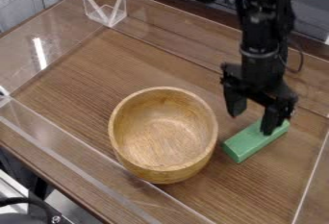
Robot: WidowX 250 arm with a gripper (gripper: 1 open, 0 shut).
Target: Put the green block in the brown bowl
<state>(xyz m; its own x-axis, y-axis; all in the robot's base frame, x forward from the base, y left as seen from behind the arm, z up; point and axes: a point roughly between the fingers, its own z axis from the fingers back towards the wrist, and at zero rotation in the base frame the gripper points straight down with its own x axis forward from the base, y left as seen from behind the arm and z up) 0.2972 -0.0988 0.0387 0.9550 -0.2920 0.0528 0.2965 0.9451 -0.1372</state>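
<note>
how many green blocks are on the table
1. The green block lies on the wooden table just right of the brown bowl, under the open gripper. None seems hidden.

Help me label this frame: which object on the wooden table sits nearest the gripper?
The small bright green rectangular block, directly under the open gripper; the round light-brown wooden bowl sits farther left.

A dark wood-grain tabletop (141, 69) fills the view, ringed by clear acrylic walls (58, 31); grey floor at 11 o'clock.

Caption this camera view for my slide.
Open tool straddling the green block beside the empty brown bowl.
</note>
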